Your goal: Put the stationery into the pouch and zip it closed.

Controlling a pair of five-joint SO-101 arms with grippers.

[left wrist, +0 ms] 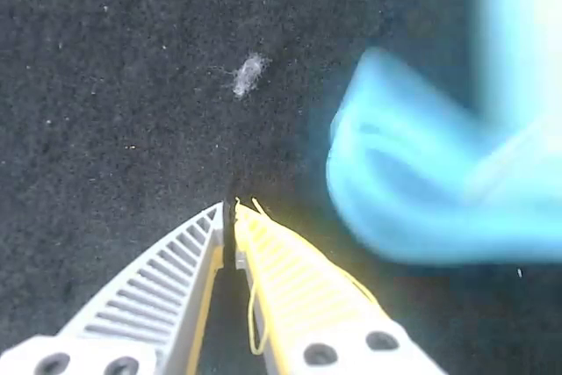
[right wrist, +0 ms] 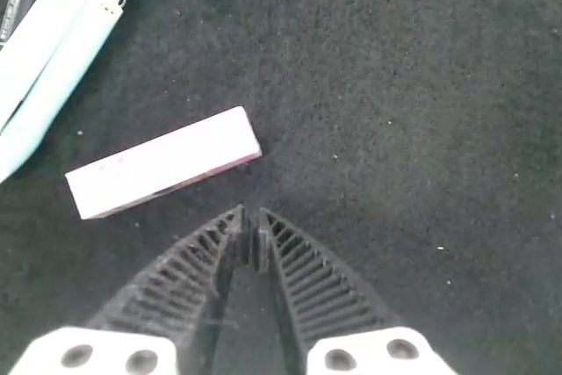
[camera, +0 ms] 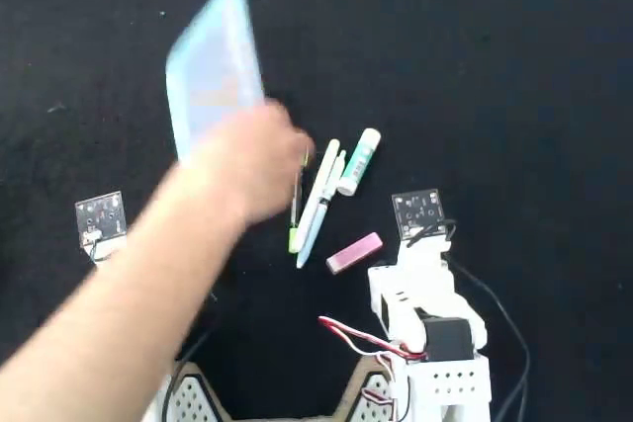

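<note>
A person's hand (camera: 247, 160) holds a light blue pouch (camera: 216, 61) up over the black table, left of the middle; the pouch shows as a blurred blue shape (left wrist: 439, 182) in the left wrist view. Several pens (camera: 316, 195) (right wrist: 53, 50), a white glue stick (camera: 358, 160) and a pink eraser (camera: 354, 252) (right wrist: 162, 162) lie on the table's middle. My right gripper (right wrist: 255, 221) is shut and empty, just short of the eraser. My left gripper (left wrist: 233, 217) is shut and empty over bare cloth beside the pouch.
The person's forearm (camera: 109, 313) crosses the left front of the table above the left arm's base (camera: 188, 397). Two small square camera circuit boards (camera: 101, 214) (camera: 418, 210) sit left and right. The right arm's white body (camera: 430, 328) stands at the front.
</note>
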